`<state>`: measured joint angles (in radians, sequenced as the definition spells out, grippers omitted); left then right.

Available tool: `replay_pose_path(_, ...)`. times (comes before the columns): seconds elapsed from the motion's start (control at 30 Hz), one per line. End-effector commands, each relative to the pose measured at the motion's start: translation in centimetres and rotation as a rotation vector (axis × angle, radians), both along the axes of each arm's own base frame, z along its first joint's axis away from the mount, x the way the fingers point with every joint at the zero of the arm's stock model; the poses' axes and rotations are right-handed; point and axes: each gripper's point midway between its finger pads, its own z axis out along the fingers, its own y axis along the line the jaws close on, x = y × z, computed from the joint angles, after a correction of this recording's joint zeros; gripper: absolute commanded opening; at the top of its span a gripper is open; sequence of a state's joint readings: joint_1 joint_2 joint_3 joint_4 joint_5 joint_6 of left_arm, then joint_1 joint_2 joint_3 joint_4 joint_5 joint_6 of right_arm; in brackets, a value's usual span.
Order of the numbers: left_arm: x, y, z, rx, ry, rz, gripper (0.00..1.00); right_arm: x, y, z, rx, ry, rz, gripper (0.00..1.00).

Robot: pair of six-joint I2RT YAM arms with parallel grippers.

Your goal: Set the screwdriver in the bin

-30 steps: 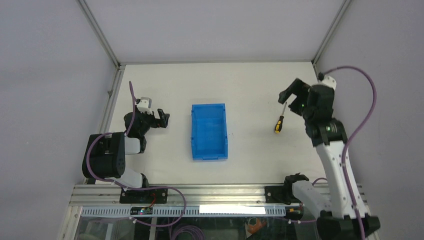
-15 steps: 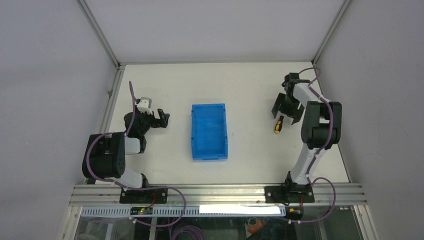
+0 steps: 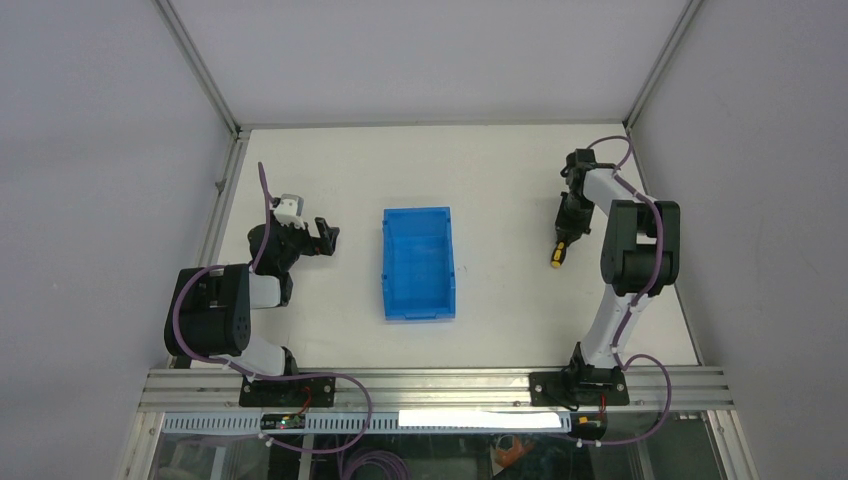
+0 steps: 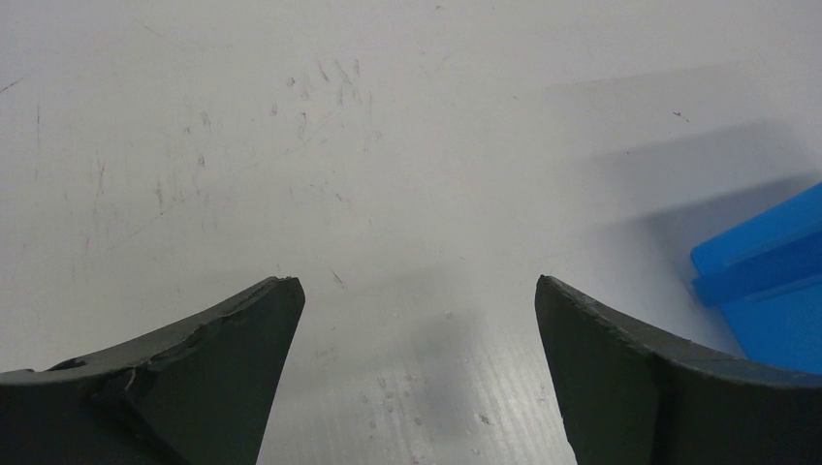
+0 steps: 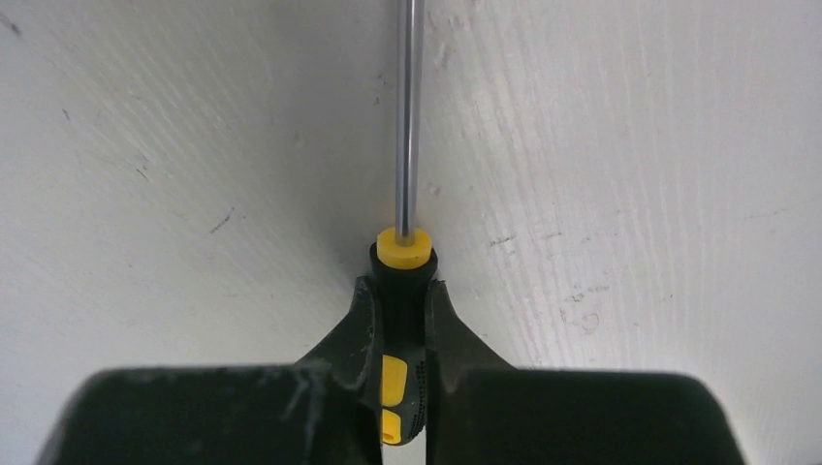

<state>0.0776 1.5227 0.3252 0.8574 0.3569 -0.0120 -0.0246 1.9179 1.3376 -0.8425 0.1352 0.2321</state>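
Nearest me, along the bottom of the top view, runs the metal rail (image 3: 430,385) with both arm bases bolted to it. Just above it the white table (image 3: 500,170) begins.

The left arm (image 3: 212,310) sits folded low at the lower left. Its left gripper (image 3: 325,236) points right toward the bin (image 3: 419,263), near it but not touching. In the left wrist view the two dark fingers (image 4: 233,339) stand wide apart in the lower corners with only scuffed table between them (nothing held at all). A blue corner of the bin shows at the right edge.

The bin stands at the middle of the top view, open side up, its long side running up the frame.

On the right, the right arm (image 3: 630,260) reaches up the frame and bends back, bringing the right gripper (image 3: 564,230) down right of centre. The screwdriver (image 3: 556,256) lies there on the table, well apart from the bin and to its right, handle toward the bottom of the frame. In the right wrist view the fingers (image 5: 361,325) are pinched tight on the black-and-yellow handle just behind its yellow collar. The bare shaft runs straight up past the top edge.

Farthest off, grey walls (image 3: 430,50) close in the table.
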Motion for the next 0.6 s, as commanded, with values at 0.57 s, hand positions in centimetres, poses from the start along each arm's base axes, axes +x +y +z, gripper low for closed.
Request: replay_pose_path(0.57, 1.0, -0.3, 2.0, 0.008, -0.079, -0.012, 0.99, -6.1, 9.0, 22.2, 0.228, -0.175, 0.161, 0.00)
